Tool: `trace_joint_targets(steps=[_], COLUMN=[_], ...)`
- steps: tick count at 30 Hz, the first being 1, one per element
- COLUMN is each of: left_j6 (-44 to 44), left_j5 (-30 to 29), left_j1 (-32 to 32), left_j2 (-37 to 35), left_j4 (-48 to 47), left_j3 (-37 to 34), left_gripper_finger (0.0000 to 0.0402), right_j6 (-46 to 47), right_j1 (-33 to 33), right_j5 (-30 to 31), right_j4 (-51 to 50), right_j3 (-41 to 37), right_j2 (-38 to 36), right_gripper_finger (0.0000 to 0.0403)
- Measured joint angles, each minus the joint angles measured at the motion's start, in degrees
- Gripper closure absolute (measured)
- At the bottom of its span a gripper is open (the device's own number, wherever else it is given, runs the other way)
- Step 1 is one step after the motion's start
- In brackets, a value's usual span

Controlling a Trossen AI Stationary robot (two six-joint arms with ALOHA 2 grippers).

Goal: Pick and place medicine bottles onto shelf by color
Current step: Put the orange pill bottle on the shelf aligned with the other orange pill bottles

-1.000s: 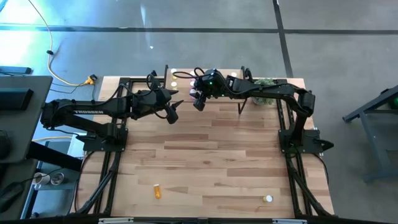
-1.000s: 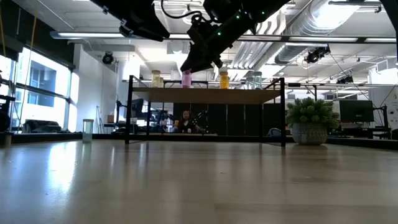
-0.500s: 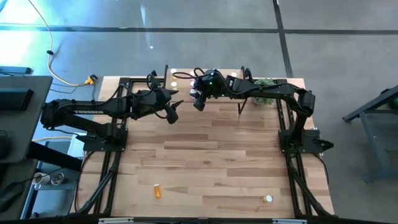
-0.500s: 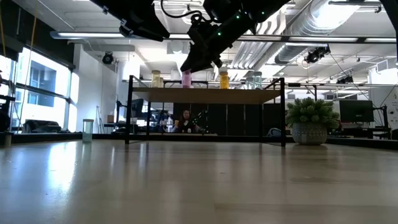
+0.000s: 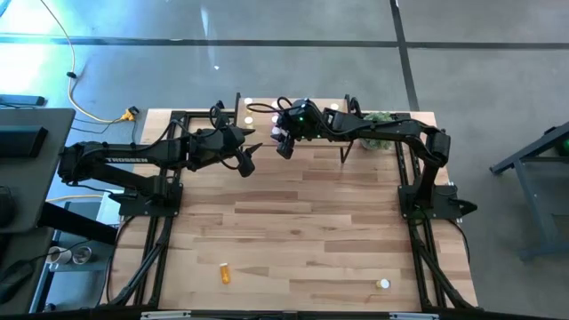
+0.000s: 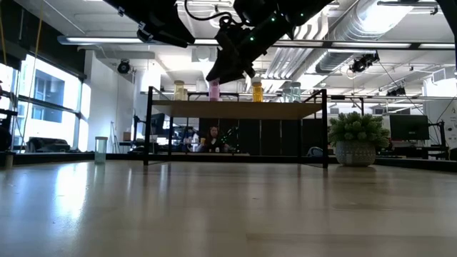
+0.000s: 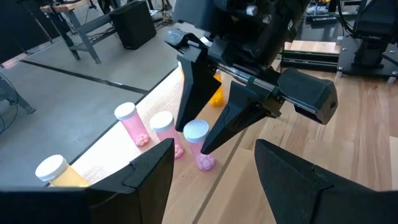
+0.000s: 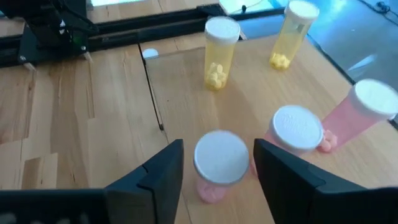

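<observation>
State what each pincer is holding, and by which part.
Nothing. The right pincer stands open around a pink bottle on the shelf; the left pincer is open, empty.

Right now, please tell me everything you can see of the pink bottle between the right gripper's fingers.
The pink bottle is a small clear-pink cylinder with a round white cap and pink pills at its bottom. It stands upright on the shelf, at its near edge, beside two more pink bottles. The right gripper straddles it from above, its open fingers apart from the cap on both sides, so nothing but the shelf touches it.
</observation>
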Motion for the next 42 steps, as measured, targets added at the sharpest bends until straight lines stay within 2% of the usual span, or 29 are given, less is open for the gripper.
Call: trace_joint_targets(steps=[18,27,36,42], left_j6=[0.0,-0.3,-10.5,-22.4], left_j5=[0.0,0.0,0.1,2.3], left_j1=[-0.4,-4.9,-12.2,-17.6], left_j2=[-0.3,-1.5,-2.4,-2.4], left_j4=[-1.9,-8.7,-19.0,-24.8], left_j3=[0.0,0.0,0.0,0.0], left_gripper_finger=[0.019,0.019,0.019,0.019], right_j6=[-0.8,0.9,1.0,1.0], right_j1=[0.0,1.7,6.9,10.6], right_j5=[0.0,0.0,0.0,0.0], right_j4=[1.3,-5.3,-9.6,-10.7], right_j3=[0.0,0.0,0.0,0.0], right_j2=[-2.6,-7.1,-10.8,-10.9], right_gripper_finger=[0.0208,0.0208,0.0208,0.0208])
